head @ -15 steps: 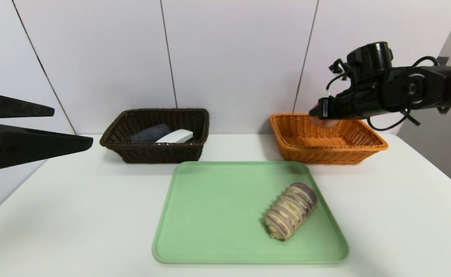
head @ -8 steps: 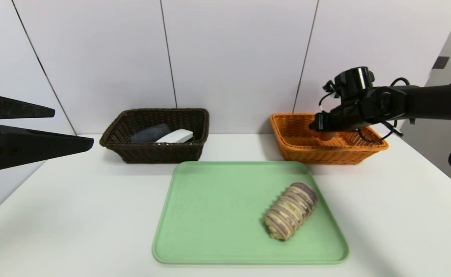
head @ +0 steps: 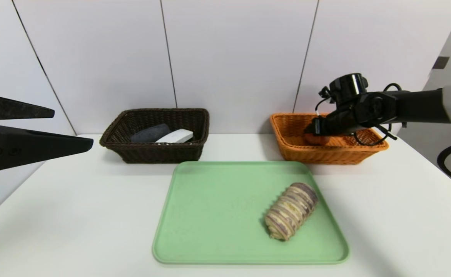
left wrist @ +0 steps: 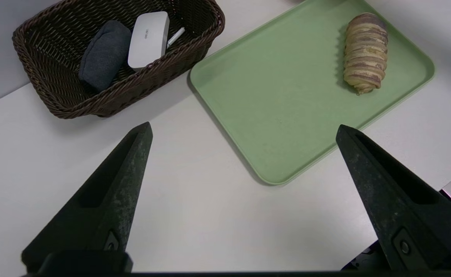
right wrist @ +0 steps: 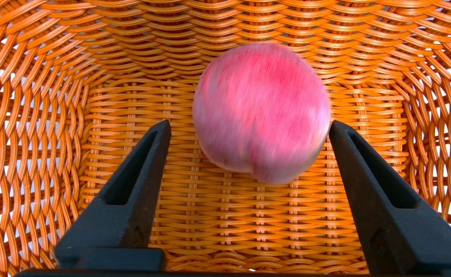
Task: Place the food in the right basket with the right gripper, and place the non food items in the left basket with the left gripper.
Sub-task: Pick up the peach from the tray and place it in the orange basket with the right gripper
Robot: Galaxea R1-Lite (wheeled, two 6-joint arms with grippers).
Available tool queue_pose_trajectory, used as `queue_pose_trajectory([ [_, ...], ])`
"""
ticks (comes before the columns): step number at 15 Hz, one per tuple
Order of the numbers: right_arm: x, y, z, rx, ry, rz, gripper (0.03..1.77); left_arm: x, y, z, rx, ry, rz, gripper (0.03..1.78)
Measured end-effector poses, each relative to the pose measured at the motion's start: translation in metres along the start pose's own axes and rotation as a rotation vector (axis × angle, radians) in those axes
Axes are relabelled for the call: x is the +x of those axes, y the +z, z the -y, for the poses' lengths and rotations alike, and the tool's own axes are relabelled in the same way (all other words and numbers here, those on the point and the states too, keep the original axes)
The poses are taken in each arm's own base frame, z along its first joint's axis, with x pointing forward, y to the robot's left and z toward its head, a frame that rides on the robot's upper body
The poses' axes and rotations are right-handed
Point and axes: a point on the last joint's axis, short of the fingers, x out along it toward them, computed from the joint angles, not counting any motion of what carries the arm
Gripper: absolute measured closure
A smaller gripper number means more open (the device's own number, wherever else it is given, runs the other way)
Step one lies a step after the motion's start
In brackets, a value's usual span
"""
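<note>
the right gripper's [right wrist: 248, 123] two black pointed fingers [right wrist: 133, 181] stand spread apart inside the orange-tan woven wicker basket [head: 364, 148], and the round pink-red peach [right wrist: 262, 111] sits between their tips, blurred; a gap shows between it and one finger, while it is just beside the other tip and whether it touches there cannot be told. in the head view the right gripper [head: 311, 130] dips over the rim into that basket, with the peach [head: 316, 139] showing low inside it, and the black arm reaches in from the right edge of the white table [head: 75, 215]. this basket stands toward the table's far right corner. the left gripper [left wrist: 244, 129] hangs with its black pointed fingers [left wrist: 106, 192] spread wide and nothing between them, above the table's left side, well apart from everything on it; in the head view it shows at the left edge [head: 73, 127]. the dark brown woven wicker basket [left wrist: 56, 96] stands near the table's far edge, left of centre, and holds the rolled dark grey cloth [left wrist: 104, 54], the white rounded rectangular block with a black edge [left wrist: 148, 38] leaning beside it, and the slim white pen [left wrist: 175, 36] against the block's other side. a pale green rectangular plastic tray [head: 217, 215] lies at the middle of the table toward the near edge, in front of both baskets. the oval bread roll with brown-purple and cream stripes [head: 291, 211] lies in the tray's right half, slanted, near its right rim.
</note>
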Motion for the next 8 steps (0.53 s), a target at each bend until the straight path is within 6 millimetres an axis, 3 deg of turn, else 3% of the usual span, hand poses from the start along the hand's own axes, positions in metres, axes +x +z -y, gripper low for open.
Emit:
queue_pose_trajectory([
  [4, -0.030, 0.009, 0.000, -0.011, 0.030, -0.002, 0.26, 0.000, 0.000, 0.000, 0.000, 0.000, 0.002, 0.12],
  [8, -0.099, 0.028, 0.001, -0.029, 0.090, 0.031, 0.19, -0.001, 0.000, 0.000, 0.001, 0.000, 0.004, 0.12],
])
